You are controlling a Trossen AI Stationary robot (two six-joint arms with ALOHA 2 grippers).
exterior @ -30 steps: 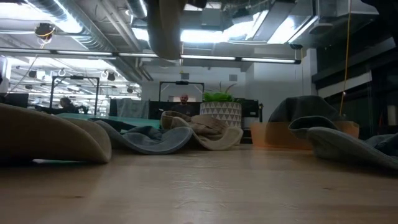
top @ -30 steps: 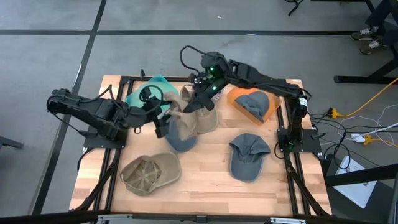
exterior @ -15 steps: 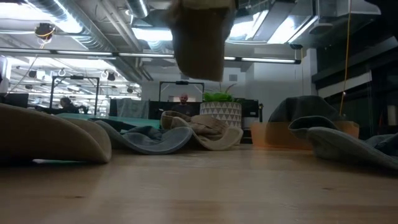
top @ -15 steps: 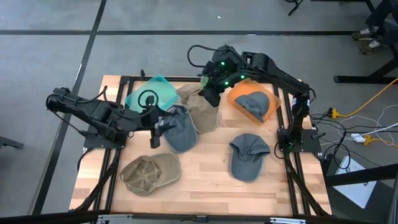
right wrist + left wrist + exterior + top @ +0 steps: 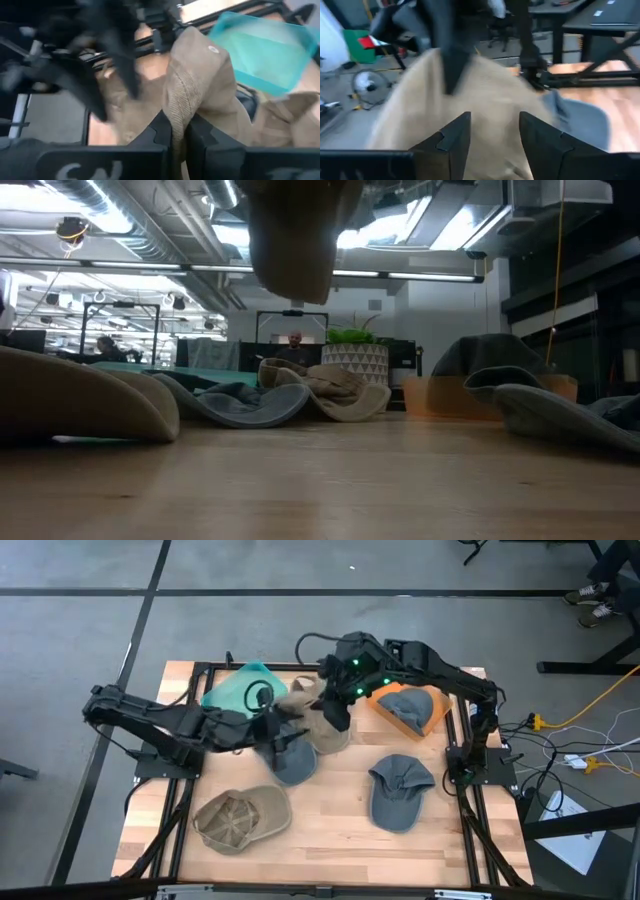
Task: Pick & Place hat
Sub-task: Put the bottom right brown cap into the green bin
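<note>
**Tan hat lifted while the left arm closes in**

Since a second ago, the left gripper (image 5: 272, 730) has pushed in toward the hats at mid-table, and the right gripper (image 5: 335, 705) has carried the tan hat (image 5: 318, 720) slightly to the right.

From above, the tan hat hangs from the right gripper over the grey-blue hat (image 5: 292, 760), between the teal bin (image 5: 232, 692) and the orange bin (image 5: 380, 700).

At table level, the hat's tan fabric dangles down from overhead.

The left wrist camera shows its fingers (image 5: 451, 142) spread, tan cloth just ahead, likely for a handover.

The right wrist camera shows jaws pinching the hat's edge. White lettering shows on the gripper.
</note>
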